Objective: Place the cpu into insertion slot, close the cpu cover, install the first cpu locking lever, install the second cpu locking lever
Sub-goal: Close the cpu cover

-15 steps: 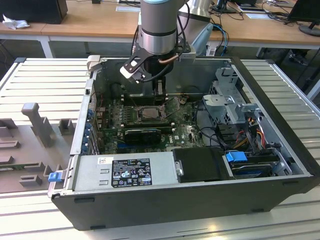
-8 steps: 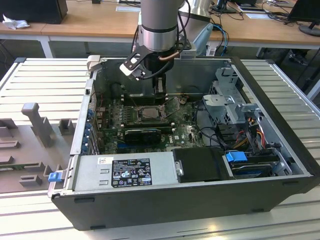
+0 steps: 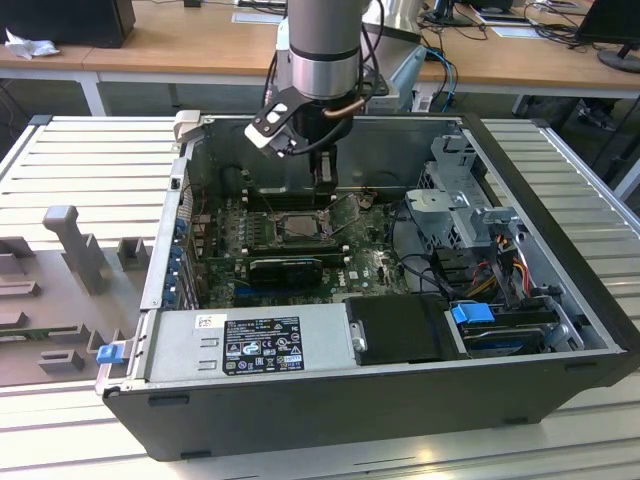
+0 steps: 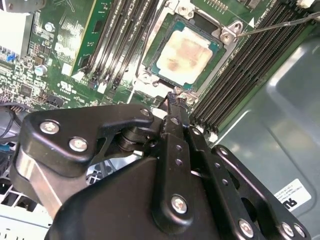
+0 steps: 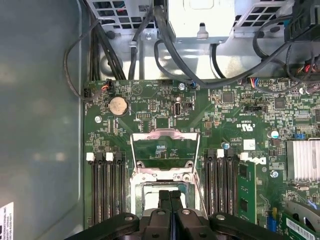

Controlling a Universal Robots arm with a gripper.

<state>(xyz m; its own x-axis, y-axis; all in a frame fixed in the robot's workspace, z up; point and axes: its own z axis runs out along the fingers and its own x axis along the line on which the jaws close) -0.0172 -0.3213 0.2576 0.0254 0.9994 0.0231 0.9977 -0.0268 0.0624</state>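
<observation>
The cpu point(image 4: 187, 47), a silvery square with a tan stain on top, lies in the insertion slot point(image 4: 146, 76) on the green board. The cpu cover point(image 5: 165, 134) stands raised on its hinge beyond the socket, and the board shows through its window. My gripper point(image 4: 175, 97) is shut with nothing between its fingers, its tips just above the socket's near edge. In the first wrist view the gripper point(image 5: 170, 196) hangs over the socket point(image 5: 136, 187). In the exterior view the gripper point(image 3: 322, 192) reaches down inside the case over the socket point(image 3: 295, 226). A thin locking lever point(image 4: 280, 24) sticks out, unlatched.
Long black memory slots point(image 5: 106, 190) flank the socket on both sides. A black card point(image 3: 285, 268) lies in front of it. A power supply point(image 3: 250, 345), a drive cage point(image 3: 465, 205) and loose cables point(image 5: 170, 55) crowd the case. The case walls point(image 3: 170, 230) hem the arm in.
</observation>
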